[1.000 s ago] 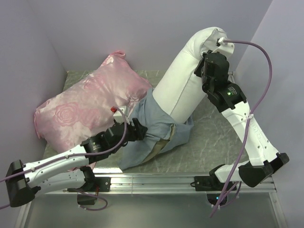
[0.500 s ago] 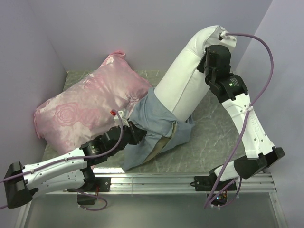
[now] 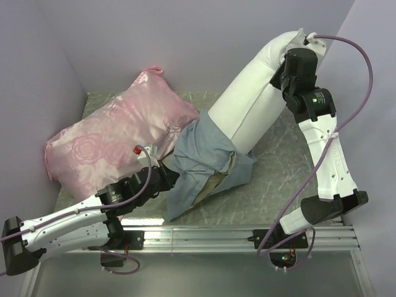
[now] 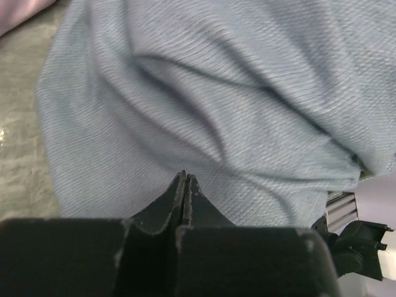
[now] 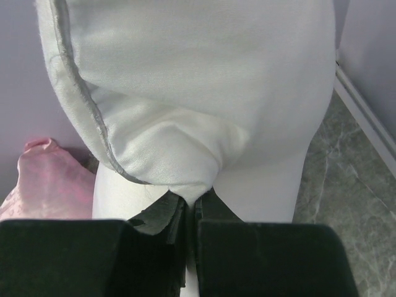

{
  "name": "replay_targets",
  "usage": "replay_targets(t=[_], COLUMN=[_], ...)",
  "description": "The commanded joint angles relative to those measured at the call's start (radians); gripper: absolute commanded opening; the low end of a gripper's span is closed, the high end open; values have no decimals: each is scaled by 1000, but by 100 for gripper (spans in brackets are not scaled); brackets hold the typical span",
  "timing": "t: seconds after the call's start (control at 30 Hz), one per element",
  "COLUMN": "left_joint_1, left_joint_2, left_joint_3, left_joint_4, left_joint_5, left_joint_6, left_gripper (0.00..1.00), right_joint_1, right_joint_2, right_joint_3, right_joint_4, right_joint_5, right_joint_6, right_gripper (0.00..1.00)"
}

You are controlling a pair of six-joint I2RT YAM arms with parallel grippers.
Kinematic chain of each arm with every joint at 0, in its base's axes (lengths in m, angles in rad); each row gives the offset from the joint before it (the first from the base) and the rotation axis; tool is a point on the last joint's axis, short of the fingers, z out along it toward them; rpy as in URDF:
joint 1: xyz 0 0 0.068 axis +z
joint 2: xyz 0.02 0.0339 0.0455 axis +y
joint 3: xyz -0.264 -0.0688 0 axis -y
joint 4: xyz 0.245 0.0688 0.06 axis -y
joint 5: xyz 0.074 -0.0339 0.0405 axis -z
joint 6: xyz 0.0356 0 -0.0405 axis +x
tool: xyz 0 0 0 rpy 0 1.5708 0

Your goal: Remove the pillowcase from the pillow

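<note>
1. The plump white pillow slants up, right of the shiny pink pillow.
2. The woven blue-grey pillowcase wrinkles around its lower end.
3. The left gripper is shut and empty by the pillowcase cloth; the right gripper pinches the white pillow's upper end.

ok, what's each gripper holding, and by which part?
Left gripper: shut and empty, its tips by the pillowcase's left edge in the top view. Right gripper: shut on the pillow, pinching fabric near its raised top end.

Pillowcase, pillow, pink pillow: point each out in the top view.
pillowcase [image 3: 198,158], top external view, bunched blue-grey fabric around the pillow's lower end.
pillow [image 3: 247,104], top external view, bare white middle.
pink pillow [image 3: 117,139], top external view, rose-patterned face.
</note>
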Motion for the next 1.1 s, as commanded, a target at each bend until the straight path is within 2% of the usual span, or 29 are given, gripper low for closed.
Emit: replay_targets(t=[0.0,0.1,0.13,0.17,0.2,0.27,0.33,0.47,0.6,0.63,0.7,0.8,0.83,0.87,1.07], left_joint_1=[-1,-1,-5,-7,-8,-10,-42,-103,-131,-140,-156,-168,-168,-169,-171], left_joint_2=[-47,-76,-103,-119,-128,-84,21,149,220,223,191,128,111,96,-59], left_joint_3=[16,8,-24,-44,-59,-18,58,114,149,149,129,77,51,42,29], left_joint_4=[-48,72,138,198,299,279,191,174,73,53,28,-22,-31,-42,-231], left_joint_5=[-36,48,94,181,208,240,213,147,78,63,44,23,20,9,-74], left_joint_6=[-42,26,62,115,131,178,198,206,145,131,88,21,7,-21,-130], left_gripper=[1,2,32,49,63,67,69,70,61,48,30,8,4,1,1], right_joint_1=[-33,-39,-38,-39,-39,-39,-39,-39,-39,-39,-41,-47,-51,-67,-133], right_joint_2=[-33,-39,-40,-42,-46,-51,-57,-62,-48,-45,-42,-34,-33,-26,59], right_joint_3=[65,54,50,39,33,18,13,16,40,45,50,62,71,92,276], right_joint_4=[61,65,65,69,72,78,80,78,65,58,57,57,51,45,-40], right_joint_5=[-14,-44,-46,-58,-61,-63,-64,-66,-70,-67,-63,-51,-55,-61,-87], right_joint_6=[35,43,47,49,50,50,50,50,43,41,37,32,34,41,70], right_gripper=[0,0,0,0,0,0,0,0,0,0,0,0,0,0,0])
